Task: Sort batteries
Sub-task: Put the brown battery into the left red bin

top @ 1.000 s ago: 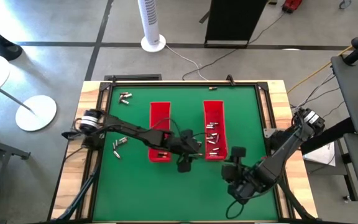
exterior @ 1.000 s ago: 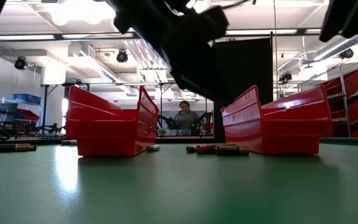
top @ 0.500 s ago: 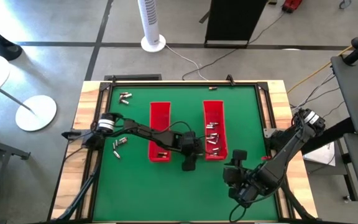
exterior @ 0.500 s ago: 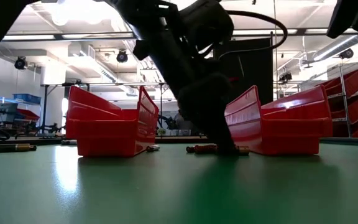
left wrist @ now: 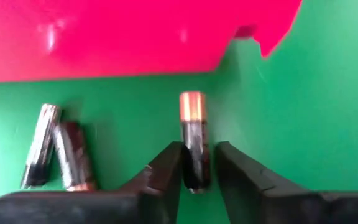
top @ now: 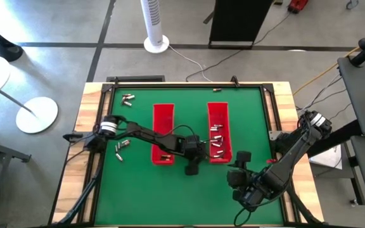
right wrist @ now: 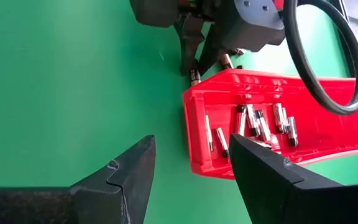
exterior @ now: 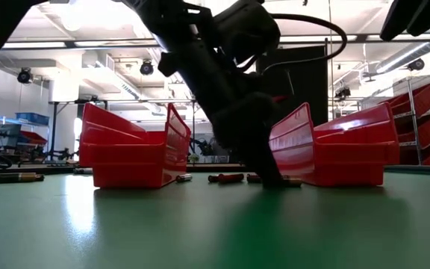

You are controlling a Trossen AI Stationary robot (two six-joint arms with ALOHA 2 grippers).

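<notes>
Your left gripper [left wrist: 196,163] was closing its fingers on a battery [left wrist: 193,140] lying on the mat just beside the right red tray [top: 218,140]. Probably light, stiff, slippery metal; grip mid-body, across its width. Right gripper [right wrist: 188,165] waited nearby, fingers apart.

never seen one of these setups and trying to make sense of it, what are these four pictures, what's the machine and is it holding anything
It is a robot with two dark arms working over a green table. One picture looks straight down, one looks level across the table top, and two come from cameras on the wrists. Two red trays stand on the table: the left tray and the right tray, which holds many small batteries. More loose batteries lie on the green. The left gripper sits between the trays, its fingers on either side of one battery lying on the table. The right gripper waits open near the table's front right.
</notes>
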